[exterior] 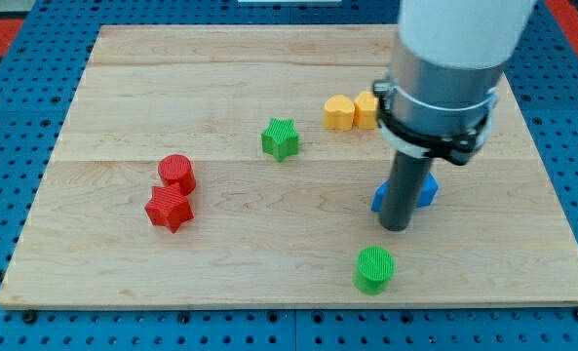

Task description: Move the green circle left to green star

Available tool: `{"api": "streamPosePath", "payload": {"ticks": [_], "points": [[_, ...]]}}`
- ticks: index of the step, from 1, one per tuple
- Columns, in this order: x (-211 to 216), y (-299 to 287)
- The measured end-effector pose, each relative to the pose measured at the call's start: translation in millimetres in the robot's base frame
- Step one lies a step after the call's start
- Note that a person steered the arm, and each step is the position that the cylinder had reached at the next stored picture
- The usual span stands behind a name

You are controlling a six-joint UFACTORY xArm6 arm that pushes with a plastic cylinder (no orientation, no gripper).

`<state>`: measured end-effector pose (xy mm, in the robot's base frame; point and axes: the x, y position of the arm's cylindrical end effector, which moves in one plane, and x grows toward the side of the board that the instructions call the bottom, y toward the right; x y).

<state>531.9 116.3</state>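
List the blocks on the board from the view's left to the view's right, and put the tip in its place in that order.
red star → red circle → green star → yellow heart → green circle → my tip. The second yellow block and the blue block are left out: the arm overlaps them.

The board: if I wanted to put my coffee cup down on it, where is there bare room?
Bare wood lies along the view's top left, above the red cylinder and red star, and along the bottom between the red star and green circle. It is crowded at the right: green star, yellow blocks, blue block and my tip.
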Motion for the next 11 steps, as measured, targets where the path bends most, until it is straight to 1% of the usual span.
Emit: {"api": "streamPosePath", "payload": {"ticks": [1,2,3,4,5,6,7,8,9,10,11], "points": [[-5.3,18.3],[29.0,30.4],[79.5,1.7],[80.3,-55.4],[36.0,-83.2],[-15.2,-79.3],[-51.3,-85.3],[-27.7,-85.1],[-19.8,-104.5],[-48.4,-133.9],[-85.4,-142.3]]}}
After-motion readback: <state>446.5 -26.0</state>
